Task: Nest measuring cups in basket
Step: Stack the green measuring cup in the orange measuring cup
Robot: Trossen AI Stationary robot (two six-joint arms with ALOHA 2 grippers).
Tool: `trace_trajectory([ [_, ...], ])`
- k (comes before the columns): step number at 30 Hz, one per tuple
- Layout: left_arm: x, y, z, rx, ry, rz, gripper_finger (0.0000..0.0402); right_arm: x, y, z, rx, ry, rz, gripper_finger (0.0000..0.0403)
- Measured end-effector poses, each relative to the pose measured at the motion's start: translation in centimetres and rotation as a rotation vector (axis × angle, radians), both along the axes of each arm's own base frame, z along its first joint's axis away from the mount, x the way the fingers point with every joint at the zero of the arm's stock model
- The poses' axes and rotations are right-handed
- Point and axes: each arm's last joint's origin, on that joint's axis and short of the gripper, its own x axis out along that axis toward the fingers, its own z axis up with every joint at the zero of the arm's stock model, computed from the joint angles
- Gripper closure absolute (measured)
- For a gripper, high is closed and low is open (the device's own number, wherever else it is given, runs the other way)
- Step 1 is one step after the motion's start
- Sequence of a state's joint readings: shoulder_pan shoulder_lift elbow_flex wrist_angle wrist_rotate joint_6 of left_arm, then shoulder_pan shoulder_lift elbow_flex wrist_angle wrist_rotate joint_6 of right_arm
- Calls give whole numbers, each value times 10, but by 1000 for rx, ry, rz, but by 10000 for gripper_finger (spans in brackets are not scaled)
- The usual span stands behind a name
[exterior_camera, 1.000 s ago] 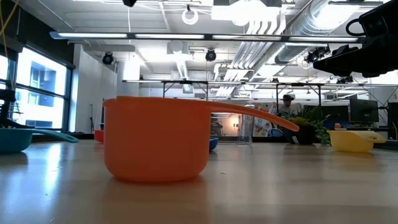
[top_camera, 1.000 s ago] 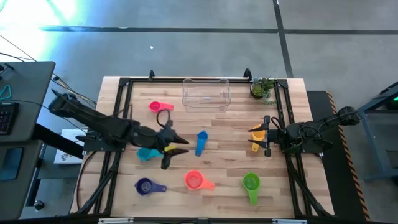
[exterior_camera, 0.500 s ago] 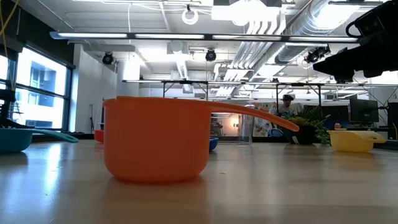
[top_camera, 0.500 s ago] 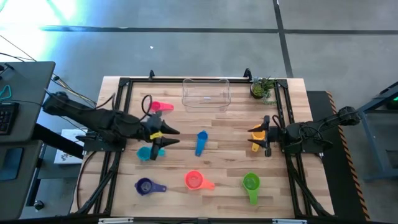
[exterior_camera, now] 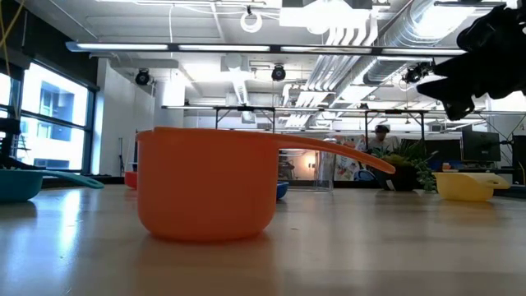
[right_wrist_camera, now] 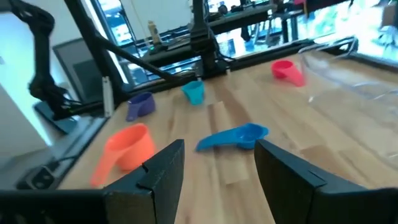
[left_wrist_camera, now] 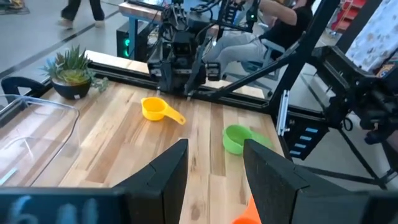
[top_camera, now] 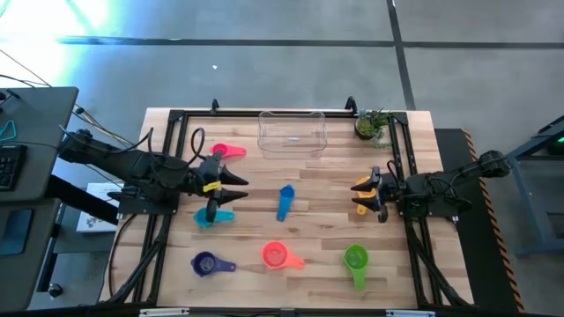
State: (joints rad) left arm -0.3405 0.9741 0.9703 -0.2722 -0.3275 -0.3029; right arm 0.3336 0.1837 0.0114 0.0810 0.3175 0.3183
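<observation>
Pulling back toward frame left, your left gripper (top_camera: 236, 192) is hovering with jaws part open and empty above the teal cup (top_camera: 211, 217); your right gripper (top_camera: 366, 199) is waiting, jaws apart, by the yellow cup (top_camera: 365, 187). Upper centre, the basket (top_camera: 292, 132) is sitting empty.

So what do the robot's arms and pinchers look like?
Both arms are dark and jointed, with black cables looping along them. The left gripper has two pointed black fingers and a yellow mark behind them. The right gripper is black too, with two wedge-shaped fingers.
</observation>
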Motion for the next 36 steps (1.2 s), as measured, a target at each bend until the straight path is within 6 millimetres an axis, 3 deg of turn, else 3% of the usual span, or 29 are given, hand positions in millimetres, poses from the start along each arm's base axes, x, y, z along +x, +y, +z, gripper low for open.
trace_trajectory([
  [5,0,0,-1,1,4,0,254,0,0,5,65,-48,3,214],
  [11,1,0,-1,2,3,2,254,-1,1,23,120,-224,37,214],
  [18,1,0,-1,2,4,2,254,-4,1,66,158,-291,96,214],
  [23,1,0,-1,2,4,1,254,2,3,102,167,-160,80,214],
  [28,-4,2,0,5,12,5,254,22,10,131,267,99,48,214],
  [36,-9,9,-2,18,52,28,254,68,28,154,433,517,-44,214],
])
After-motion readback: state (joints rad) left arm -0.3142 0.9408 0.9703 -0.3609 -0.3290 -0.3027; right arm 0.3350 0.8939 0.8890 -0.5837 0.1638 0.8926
